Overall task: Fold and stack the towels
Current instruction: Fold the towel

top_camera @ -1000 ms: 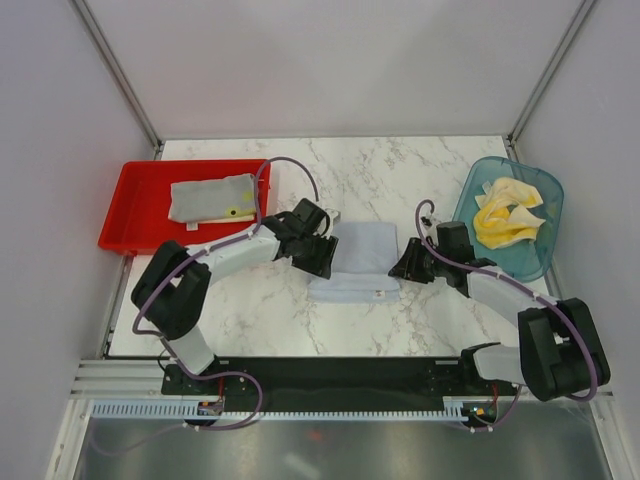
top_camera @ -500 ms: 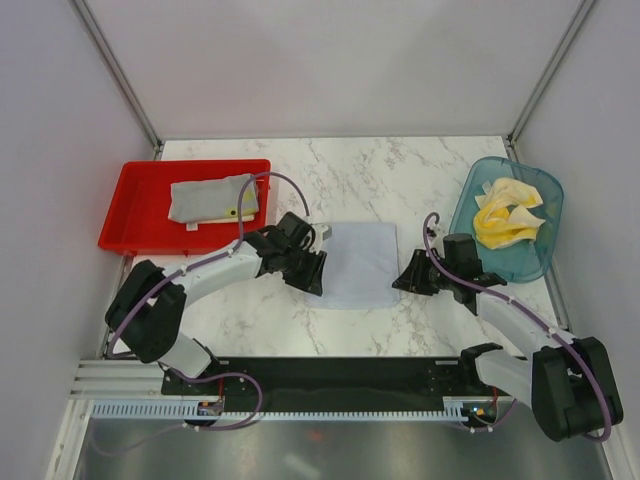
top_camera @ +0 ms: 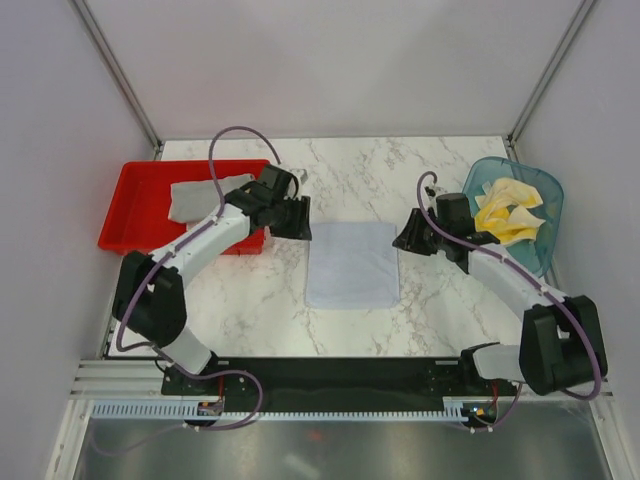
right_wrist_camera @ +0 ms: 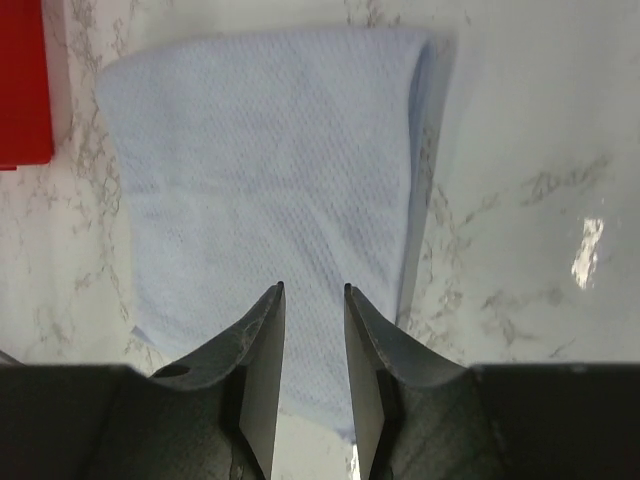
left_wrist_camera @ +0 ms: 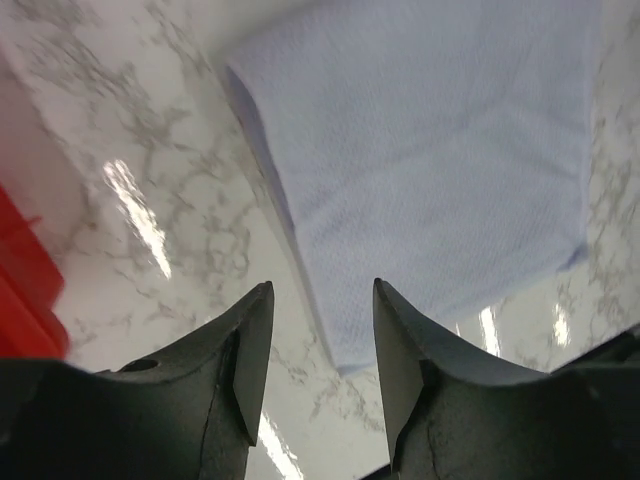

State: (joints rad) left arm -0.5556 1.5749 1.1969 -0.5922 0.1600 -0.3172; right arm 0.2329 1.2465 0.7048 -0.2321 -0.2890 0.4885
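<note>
A pale blue-white towel [top_camera: 350,263] lies flat and folded on the marble table's middle. It also shows in the left wrist view [left_wrist_camera: 430,150] and the right wrist view [right_wrist_camera: 270,170]. My left gripper [top_camera: 298,216] is open and empty, above the table just off the towel's far left corner, by the tray. My right gripper [top_camera: 405,240] is open and empty, just off the towel's right edge. A folded grey towel [top_camera: 205,197] with yellow marks lies in the red tray [top_camera: 135,215]. Crumpled pale yellow towels [top_camera: 508,212] lie in the teal basket [top_camera: 540,255].
The red tray's edge shows in the left wrist view [left_wrist_camera: 20,300] and the right wrist view [right_wrist_camera: 25,80]. Grey walls enclose the table on three sides. The arms' bases stand at the near edge.
Both grippers have let go of the towel and drawn back from it, the left up toward the red tray, the right up and toward the table's far side. The towel now lies flat and smoothed.
</note>
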